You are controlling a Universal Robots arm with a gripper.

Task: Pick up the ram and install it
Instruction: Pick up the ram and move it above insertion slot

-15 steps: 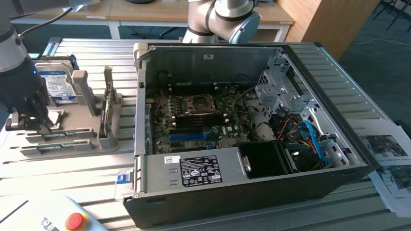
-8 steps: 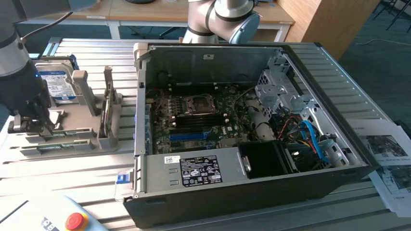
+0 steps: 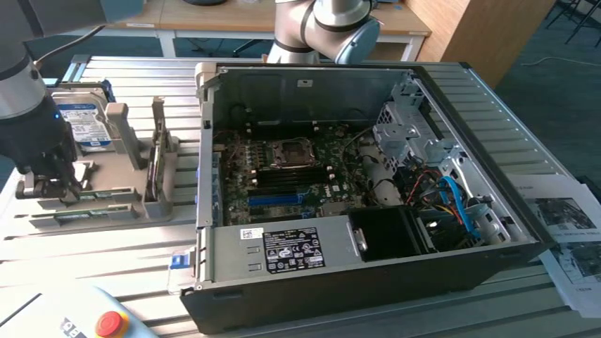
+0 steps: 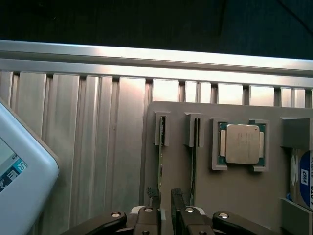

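In the grey holder (image 4: 177, 110) on the exterior view's left, the ram (image 4: 160, 156) stands on edge in a narrow slot. From above it is a thin green line, its far end set in a grey bracket. A second stick (image 4: 194, 161) stands parallel just beside it, then a square silver processor chip (image 4: 241, 143) in its recess and a blue-labelled hard drive (image 4: 304, 178). The gripper (image 4: 165, 196) hangs over the ram's other end, jaws apart with a gap wider than the stick's edge, clamping nothing. The holder rests on a ribbed aluminium table (image 4: 93, 147). An open computer case (image 3: 376, 303) sits just beside the holder. A white pendant (image 4: 19, 176) lies near, with bare ribbed metal between it and the holder.
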